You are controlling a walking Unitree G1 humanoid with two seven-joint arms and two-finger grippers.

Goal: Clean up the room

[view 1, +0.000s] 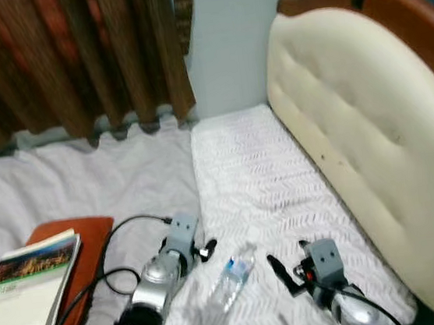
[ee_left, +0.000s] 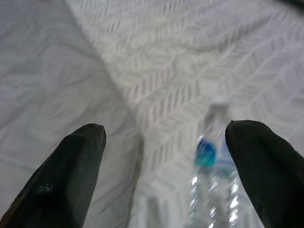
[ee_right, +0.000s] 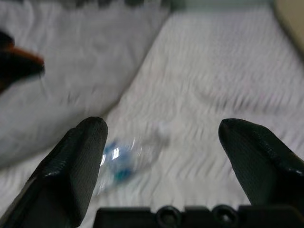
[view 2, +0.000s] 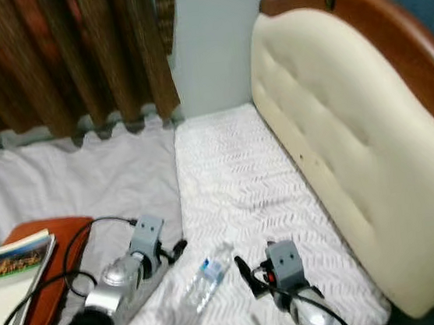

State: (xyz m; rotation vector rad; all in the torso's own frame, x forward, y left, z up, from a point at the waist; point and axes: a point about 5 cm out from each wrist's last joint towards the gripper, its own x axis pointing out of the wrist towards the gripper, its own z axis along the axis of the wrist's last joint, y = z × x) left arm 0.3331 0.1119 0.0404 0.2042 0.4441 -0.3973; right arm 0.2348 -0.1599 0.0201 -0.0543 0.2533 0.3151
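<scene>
Both hands, left hand (view 1: 208, 250) and right hand (view 1: 280, 271), are wide open beside the plastic bottle (view 1: 232, 277) lying on my white bed (view 1: 257, 173); blue label unreadable, brown curtains (view 1: 72, 61) behind.

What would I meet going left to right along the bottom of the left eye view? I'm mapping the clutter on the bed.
Book → left gripper → plastic water bottle → right gripper → padded headboard.
</scene>
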